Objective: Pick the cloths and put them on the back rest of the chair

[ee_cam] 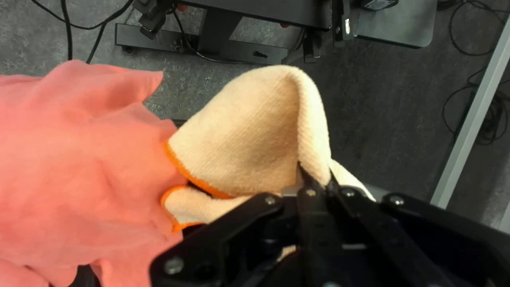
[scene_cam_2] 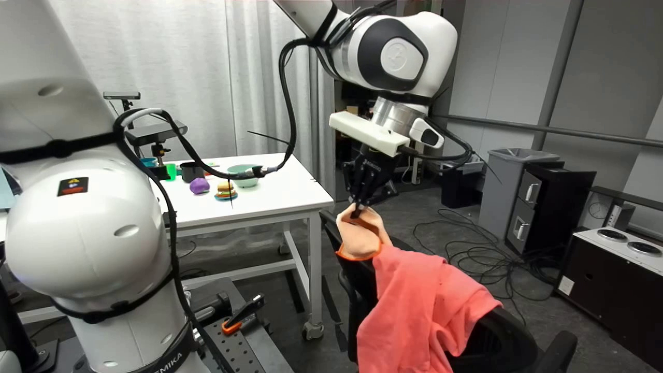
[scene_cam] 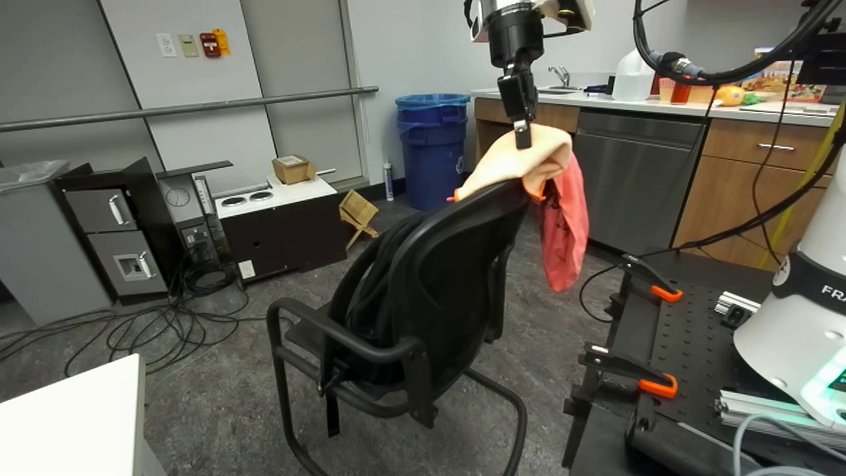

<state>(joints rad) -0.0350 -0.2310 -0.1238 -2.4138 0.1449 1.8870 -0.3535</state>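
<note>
The black padded back rest [scene_cam: 456, 264] of the chair stands in an exterior view; it shows partly in an exterior view [scene_cam_2: 505, 336]. The salmon-pink cloth [scene_cam_2: 414, 305] is draped over the back rest and hangs down; it also shows at the left of the wrist view [ee_cam: 79, 171]. The peach-cream cloth [scene_cam: 502, 158] with orange edging lies at the top of the back rest beside the pink one. My gripper [scene_cam: 522, 137] points down above the back rest, shut on a fold of the peach-cream cloth [ee_cam: 247, 131]. The fold shows between the fingertips [ee_cam: 314, 177] in the wrist view.
A black table [scene_cam: 694, 344] with orange-tipped clamps carries the robot base beside the chair. A white table [scene_cam_2: 259, 197] with toy food and bowls stands behind. A mini stove [scene_cam: 277, 198], a blue bin [scene_cam: 433, 152] and loose floor cables are farther off.
</note>
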